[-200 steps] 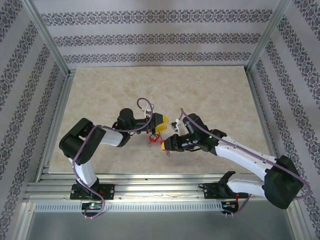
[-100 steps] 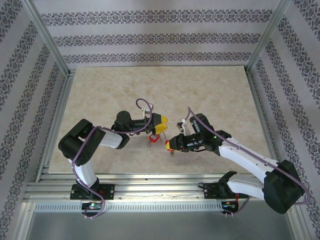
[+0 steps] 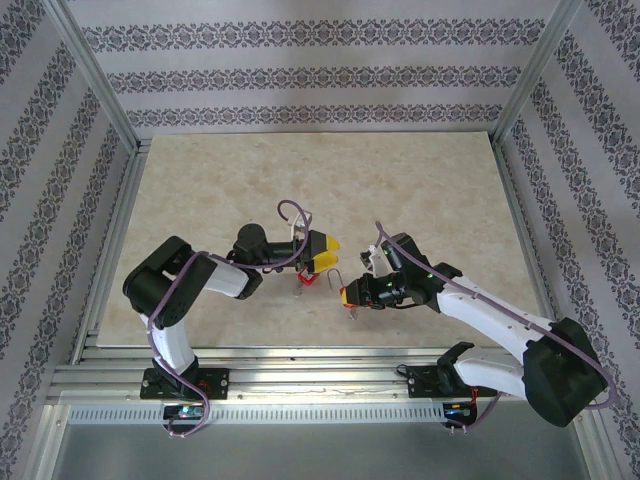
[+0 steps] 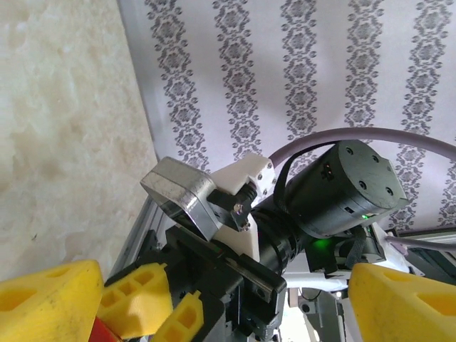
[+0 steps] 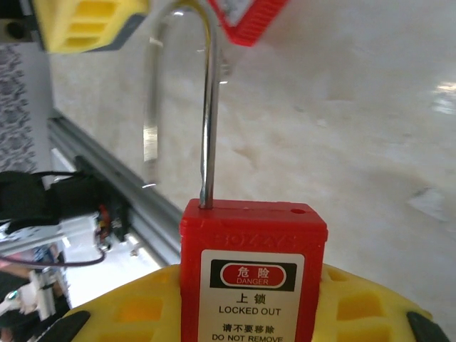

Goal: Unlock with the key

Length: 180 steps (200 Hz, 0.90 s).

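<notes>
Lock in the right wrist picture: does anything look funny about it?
Yes. The lock is open: one leg of its shackle sits in the red body, but the other hangs free off to the side, away from its hole.

White links (image 3: pixel 218 278), black joints (image 3: pixel 150 285), purple cables (image 3: pixel 150 335), yellow fingers (image 3: pixel 322 243), green LED (image 4: pixel 318 244).

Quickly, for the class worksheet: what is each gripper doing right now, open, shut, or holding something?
Left gripper: open, fingers wide apart.
Right gripper: shut on the red padlock.
</notes>
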### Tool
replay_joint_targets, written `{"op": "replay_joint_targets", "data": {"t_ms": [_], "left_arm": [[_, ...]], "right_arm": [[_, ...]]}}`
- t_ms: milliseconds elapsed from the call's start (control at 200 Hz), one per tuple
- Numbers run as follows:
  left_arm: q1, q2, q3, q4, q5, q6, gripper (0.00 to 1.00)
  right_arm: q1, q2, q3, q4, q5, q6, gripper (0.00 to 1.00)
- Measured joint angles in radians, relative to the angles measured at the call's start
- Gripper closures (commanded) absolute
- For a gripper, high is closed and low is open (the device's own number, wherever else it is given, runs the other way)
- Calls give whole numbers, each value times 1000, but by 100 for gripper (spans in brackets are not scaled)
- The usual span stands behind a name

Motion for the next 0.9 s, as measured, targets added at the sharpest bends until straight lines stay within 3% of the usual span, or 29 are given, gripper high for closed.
{"op": "replay_joint_targets", "data": {"t_ms": [285, 505, 644, 774, 899], "left_arm": [[-40, 144, 66, 0, 11, -2, 9], [-34, 147, 80, 1, 11, -2, 0], [-6, 120, 80, -24, 10, 19, 0], [27, 10, 86, -188, 3, 127, 0], [38, -142, 160, -521, -33, 340, 0]], "right_arm": [[0, 97, -59, 100, 69, 27, 97], [1, 116, -71, 124, 87, 30, 97], [4, 98, -76, 142, 83, 49, 96], [10, 97, -77, 149, 79, 63, 96], [8, 137, -77, 149, 74, 68, 97]]}}
